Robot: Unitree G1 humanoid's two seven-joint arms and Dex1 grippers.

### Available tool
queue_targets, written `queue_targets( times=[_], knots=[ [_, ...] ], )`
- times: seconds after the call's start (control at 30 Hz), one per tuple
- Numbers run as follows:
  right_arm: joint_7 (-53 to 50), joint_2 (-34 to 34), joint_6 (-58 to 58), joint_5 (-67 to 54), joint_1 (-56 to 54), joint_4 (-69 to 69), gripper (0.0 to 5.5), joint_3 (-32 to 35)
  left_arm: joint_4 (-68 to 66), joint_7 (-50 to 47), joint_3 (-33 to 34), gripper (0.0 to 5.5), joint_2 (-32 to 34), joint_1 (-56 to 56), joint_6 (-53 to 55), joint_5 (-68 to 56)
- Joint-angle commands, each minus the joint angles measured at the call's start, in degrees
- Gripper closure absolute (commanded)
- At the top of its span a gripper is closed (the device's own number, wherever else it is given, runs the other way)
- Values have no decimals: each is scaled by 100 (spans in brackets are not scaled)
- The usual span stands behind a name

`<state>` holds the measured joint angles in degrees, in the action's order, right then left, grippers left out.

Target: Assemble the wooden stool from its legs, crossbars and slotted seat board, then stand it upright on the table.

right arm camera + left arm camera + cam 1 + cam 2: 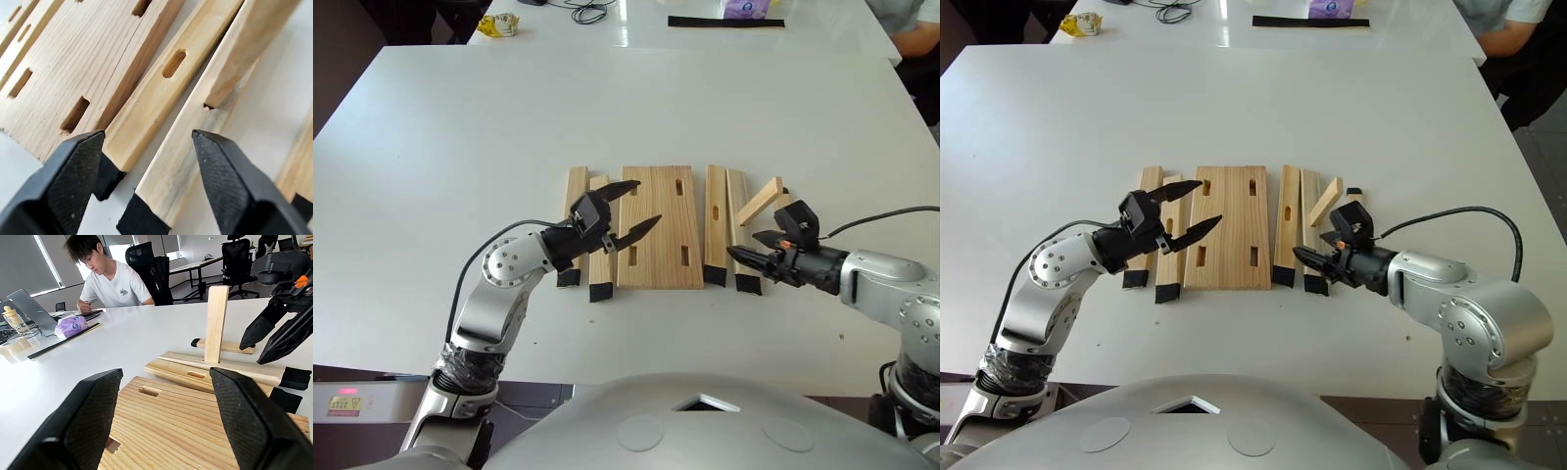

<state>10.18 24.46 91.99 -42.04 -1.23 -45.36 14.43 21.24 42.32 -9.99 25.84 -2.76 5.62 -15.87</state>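
- The outer left leg and inner left leg lie flat on the surface, side by side, mostly beneath the left hand's wrist. Their dark-capped feet point toward the robot. They look laid out for picking, not yet joined.
- The left hand hovers with its fingers spread wide and grips nothing. Its tips are above the near-left part of the slotted seat board, probably lining up to take the board's edge.
- The seat board lies flat under and just beyond that hand, its slots facing up and unfilled, so assembly has barely started.
- The inner right leg and outer right leg lie flat just in front of the right hand.
- The right hand is open and empty, low over the surface. Its fingers straddle both legs' capped ends, seemingly poised to close on them.
- A crossbar stands upright beyond the right hand's tips. Its lower end rests at a slot in the outer right leg, apparently only partly seated.
- A short piece with a dark end lies flat behind that crossbar.
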Motion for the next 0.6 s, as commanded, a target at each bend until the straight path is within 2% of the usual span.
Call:
queue_targets(
  times=[0.03,0.6],
  knots=[
    [-757,-276,50,242,-45,211,219,75,-16,19,-40,220,23,94,38,53],
    [-1196,55,49,-321,356,-114,219,-158,130,-17,-29,220,66,-78,64,33]
  ],
)
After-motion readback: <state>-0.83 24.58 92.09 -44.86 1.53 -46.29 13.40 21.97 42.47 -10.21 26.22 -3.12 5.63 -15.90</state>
